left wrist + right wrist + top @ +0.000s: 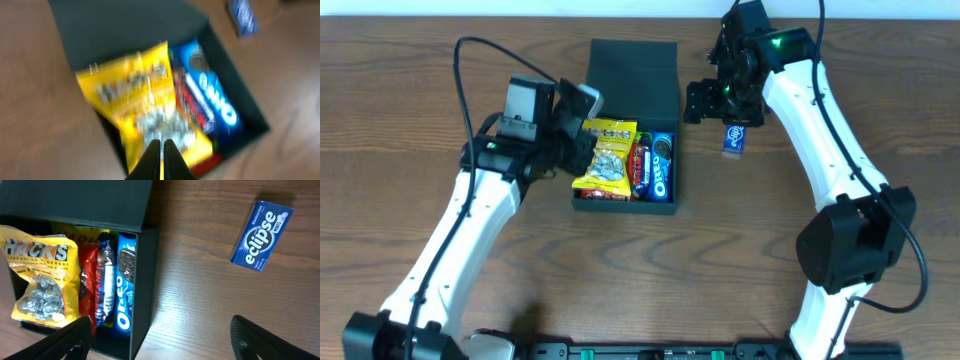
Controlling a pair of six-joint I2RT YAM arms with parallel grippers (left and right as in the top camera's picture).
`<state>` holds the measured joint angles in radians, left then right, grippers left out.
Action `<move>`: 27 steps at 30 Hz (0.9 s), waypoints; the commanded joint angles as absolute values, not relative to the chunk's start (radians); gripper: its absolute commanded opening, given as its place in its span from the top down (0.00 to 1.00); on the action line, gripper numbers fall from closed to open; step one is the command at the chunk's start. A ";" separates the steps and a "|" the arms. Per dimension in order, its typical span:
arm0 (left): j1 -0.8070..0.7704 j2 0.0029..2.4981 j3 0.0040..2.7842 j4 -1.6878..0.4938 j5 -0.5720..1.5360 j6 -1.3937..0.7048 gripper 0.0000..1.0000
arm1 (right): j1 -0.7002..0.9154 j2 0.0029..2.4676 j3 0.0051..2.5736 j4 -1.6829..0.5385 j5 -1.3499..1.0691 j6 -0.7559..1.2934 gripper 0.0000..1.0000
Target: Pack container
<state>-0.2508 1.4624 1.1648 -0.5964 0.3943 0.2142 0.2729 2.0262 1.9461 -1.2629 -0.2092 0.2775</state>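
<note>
The container [665,205], a dark teal box with its flap lid [635,70] folded back, sits at the table's middle. Inside it lie a yellow Hacks bag [607,158], a red packet [642,165] and a blue Oreo pack [661,165]. My left gripper [586,140] hovers at the box's left side; in the blurred left wrist view its fingers [154,155] are pressed together over the yellow bag [135,95], holding nothing. My right gripper [162,340] stands wide open above the box's right wall [145,280], and it shows from overhead as the right gripper [703,102].
A blue Eclipse mint box [736,139] lies on the wooden table just right of the container, and in the right wrist view this Eclipse box [261,235] sits at the upper right. Both arms reach in from the near edge.
</note>
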 commanded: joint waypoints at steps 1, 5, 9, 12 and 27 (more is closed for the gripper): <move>-0.251 1.513 1.129 -0.644 0.366 0.259 0.94 | 0.275 2.003 1.964 -1.250 -0.209 0.265 0.11; -0.252 1.549 1.093 -0.649 0.436 0.266 0.94 | 0.275 2.003 1.964 -1.221 -0.209 0.265 0.09; -0.259 1.584 1.069 -0.654 0.434 0.266 0.94 | 0.275 2.003 1.964 -1.210 -0.208 0.265 0.08; -0.267 1.625 1.064 -0.659 0.430 0.266 0.94 | 0.274 2.003 1.964 -1.206 -0.208 0.265 0.08; -0.295 1.555 1.170 -0.675 0.459 0.240 0.94 | 0.274 2.003 1.964 -1.196 -0.205 0.264 0.06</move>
